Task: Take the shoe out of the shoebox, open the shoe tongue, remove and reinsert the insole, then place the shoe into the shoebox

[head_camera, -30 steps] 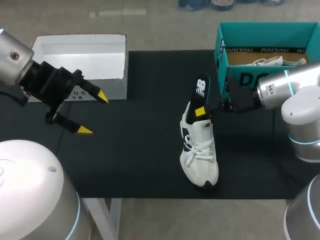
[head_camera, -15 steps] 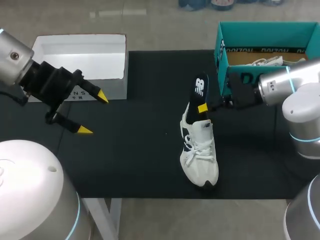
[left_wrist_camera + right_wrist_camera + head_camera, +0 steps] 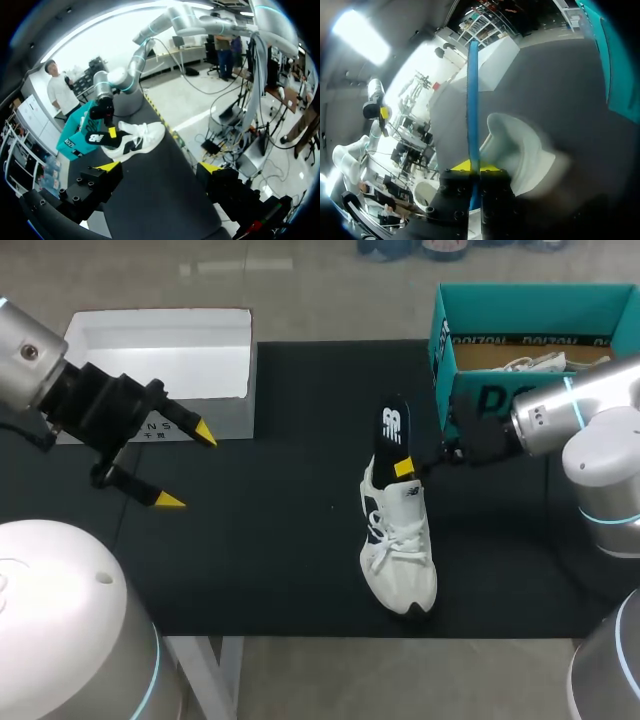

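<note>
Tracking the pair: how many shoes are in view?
2. One white shoe lies on the black mat; a second shoe shows partly inside the teal shoebox, where more could be hidden.

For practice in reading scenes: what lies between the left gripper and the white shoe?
Nothing: in the head view, only bare black mat stretches between the left gripper and the shoe.
</note>
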You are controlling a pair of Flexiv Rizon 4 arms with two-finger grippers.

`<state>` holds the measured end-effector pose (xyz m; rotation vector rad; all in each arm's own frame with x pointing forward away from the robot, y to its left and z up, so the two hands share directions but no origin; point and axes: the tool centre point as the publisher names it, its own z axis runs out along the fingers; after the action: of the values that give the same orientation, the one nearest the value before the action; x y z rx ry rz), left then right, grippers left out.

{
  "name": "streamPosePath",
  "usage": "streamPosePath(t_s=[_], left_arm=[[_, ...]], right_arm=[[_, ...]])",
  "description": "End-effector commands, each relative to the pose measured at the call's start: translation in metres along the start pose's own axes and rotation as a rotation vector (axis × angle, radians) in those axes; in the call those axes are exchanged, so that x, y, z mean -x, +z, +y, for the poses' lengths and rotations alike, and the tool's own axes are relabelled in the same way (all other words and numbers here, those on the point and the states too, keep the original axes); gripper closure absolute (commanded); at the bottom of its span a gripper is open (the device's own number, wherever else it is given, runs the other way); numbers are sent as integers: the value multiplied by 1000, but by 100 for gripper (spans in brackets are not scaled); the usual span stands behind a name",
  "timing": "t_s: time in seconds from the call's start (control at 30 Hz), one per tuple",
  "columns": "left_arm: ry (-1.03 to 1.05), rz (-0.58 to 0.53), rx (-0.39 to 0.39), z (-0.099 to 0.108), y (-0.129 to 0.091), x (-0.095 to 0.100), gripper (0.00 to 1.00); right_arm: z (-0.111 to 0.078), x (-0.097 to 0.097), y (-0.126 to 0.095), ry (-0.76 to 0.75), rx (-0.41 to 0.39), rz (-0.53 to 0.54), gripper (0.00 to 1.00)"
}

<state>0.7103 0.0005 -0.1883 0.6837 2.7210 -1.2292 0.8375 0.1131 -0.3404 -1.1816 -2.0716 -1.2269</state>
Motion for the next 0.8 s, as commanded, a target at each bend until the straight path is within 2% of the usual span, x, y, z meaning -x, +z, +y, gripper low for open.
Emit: streamPosePath(t_s=[0.03, 0.27, 0.4, 0.43, 0.53, 0.8], left_arm=[[-1, 3, 3, 0, -1, 0, 0], [-1, 3, 3, 0, -1, 0, 0], [-1, 3, 3, 0, -1, 0, 0], [-1, 3, 3, 0, -1, 0, 0], [-1, 3, 3, 0, -1, 0, 0], [-1, 3, 3, 0, -1, 0, 0]], right_arm=[[-13, 0, 5, 12, -16, 8, 100], [-32, -3, 13, 27, -46, 17, 100], [-30, -5, 15, 31, -47, 14, 100], [-28, -6, 14, 30, -43, 13, 83], [-19, -8, 12, 16, -33, 7, 69], [4, -5, 2, -11, -5, -17, 69]])
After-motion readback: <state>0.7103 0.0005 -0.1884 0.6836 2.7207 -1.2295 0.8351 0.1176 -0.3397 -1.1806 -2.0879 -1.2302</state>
